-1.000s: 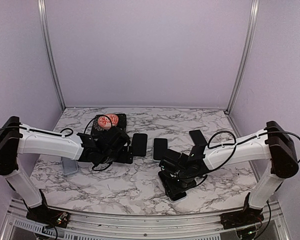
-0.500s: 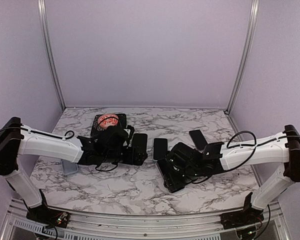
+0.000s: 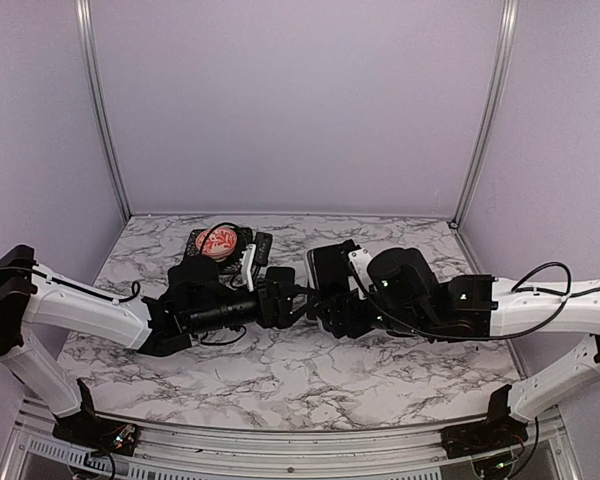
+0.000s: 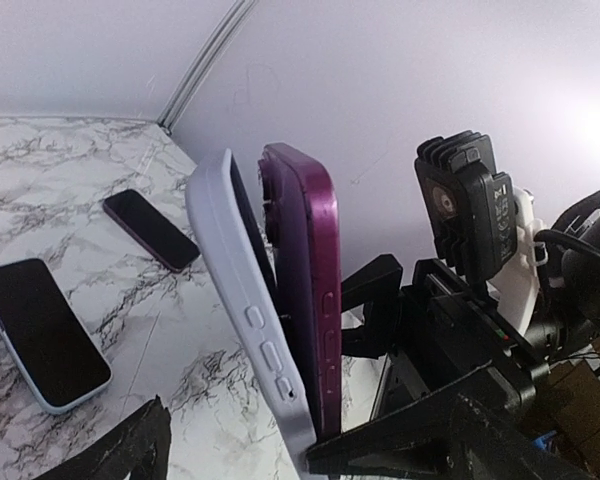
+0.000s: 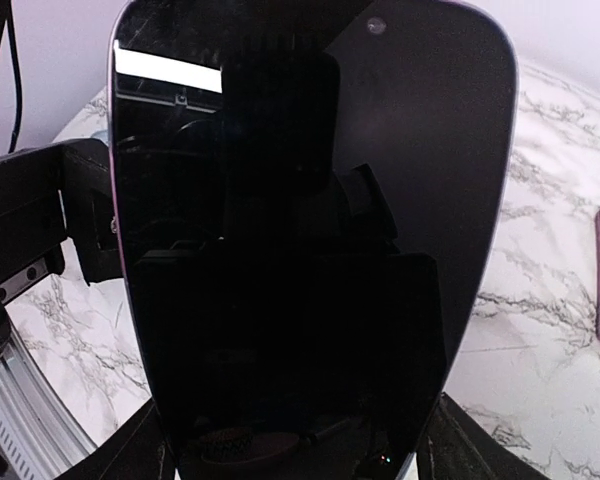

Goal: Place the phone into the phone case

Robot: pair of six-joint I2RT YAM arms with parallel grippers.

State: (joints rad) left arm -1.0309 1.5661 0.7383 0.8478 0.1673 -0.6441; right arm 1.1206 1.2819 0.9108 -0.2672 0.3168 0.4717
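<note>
Right pincer (image 3: 328, 305): clamped on an upright phone (image 5: 310, 250). Case (image 4: 242, 300): upright against the phone, standing between the fingers of the left pincer (image 3: 290, 302), whose grip I cannot tell.

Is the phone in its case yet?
Not fully: the purple phone stands upright beside the lilac case, its whole side edge outside it.

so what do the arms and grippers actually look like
The left arm and right arm have white shells with black joints and bases. Loose black cables loop along them. The left gripper and right gripper are black. Pale lettering shows on the camera on the right gripper.
</note>
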